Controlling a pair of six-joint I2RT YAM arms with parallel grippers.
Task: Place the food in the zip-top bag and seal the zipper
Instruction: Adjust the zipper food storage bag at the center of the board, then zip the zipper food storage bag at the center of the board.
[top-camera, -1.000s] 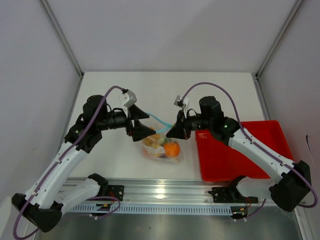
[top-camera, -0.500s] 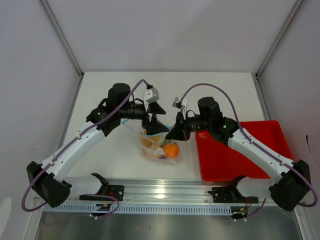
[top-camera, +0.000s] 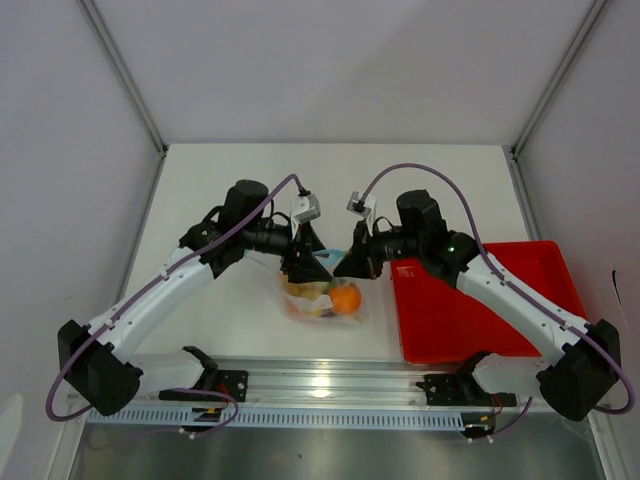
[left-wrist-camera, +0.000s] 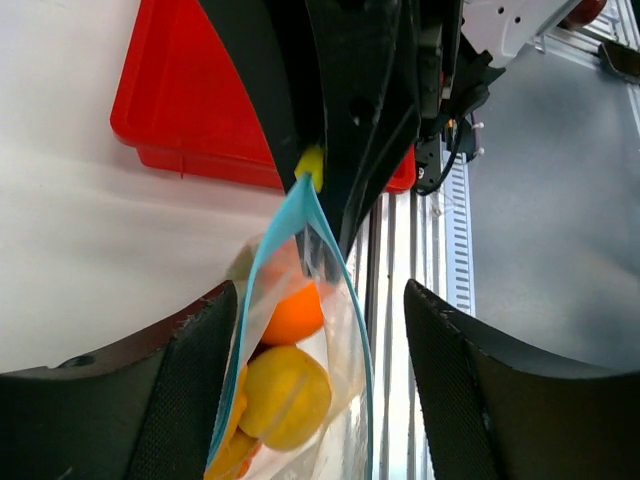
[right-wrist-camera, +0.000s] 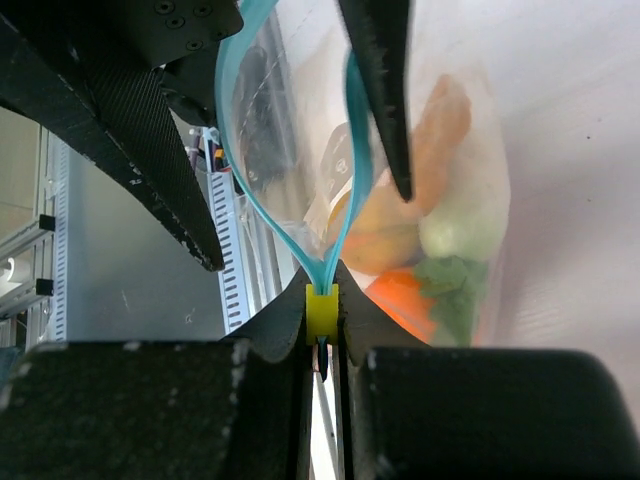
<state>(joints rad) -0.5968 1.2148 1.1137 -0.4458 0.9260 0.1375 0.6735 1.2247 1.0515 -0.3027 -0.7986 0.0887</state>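
Pale walls (top-camera: 350, 60) and metal corner posts close in a white table (top-camera: 230, 180), with a metal rail (top-camera: 330, 385) along its near edge. A red tray (top-camera: 440, 320) sits on the table's right side.

Just left of the tray, near the front rail and between the two arms, is the clear bag (top-camera: 320, 295). Its bottom rests on the table and its top is lifted. The toy food (top-camera: 325, 297) is inside it: an orange fruit (top-camera: 345, 298), a yellow piece (left-wrist-camera: 285, 395) below it in the left wrist view, and something pale green, blurred behind the plastic.

The right pincer (top-camera: 352, 262) is closed tight on the zipper (right-wrist-camera: 238, 190), gripping it at the yellow tab (right-wrist-camera: 321, 312) on its end. From that tab the light-blue strip splits into two curved lines, so the mouth of the bag gapes open.

The left pincer (top-camera: 306, 262) is spread wide. One finger stands on each side of the open mouth, so the two blue lines run between the fingers. Whether either finger touches the plastic cannot be told.
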